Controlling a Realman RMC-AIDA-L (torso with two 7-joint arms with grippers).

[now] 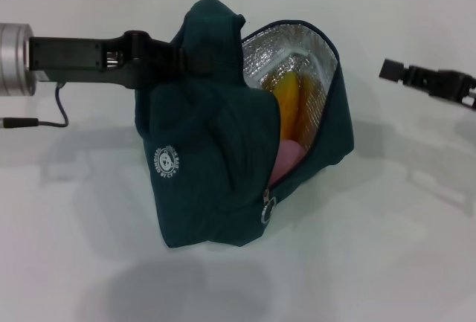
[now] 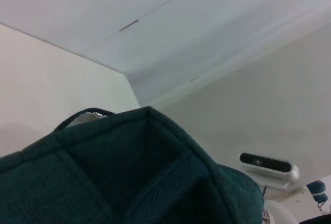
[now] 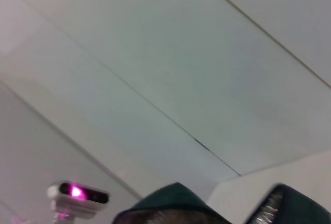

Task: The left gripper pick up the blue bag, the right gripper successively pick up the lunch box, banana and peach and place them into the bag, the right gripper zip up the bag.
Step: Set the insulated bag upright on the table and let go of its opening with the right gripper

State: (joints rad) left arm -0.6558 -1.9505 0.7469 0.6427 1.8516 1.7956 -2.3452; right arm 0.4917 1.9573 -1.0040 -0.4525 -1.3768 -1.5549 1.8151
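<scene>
The dark teal fabric blue bag, clamped at centre-left by the left gripper, gapes toward the right gripper, whose fingers are closed, at frame right.

white table – blue bag on it
</scene>
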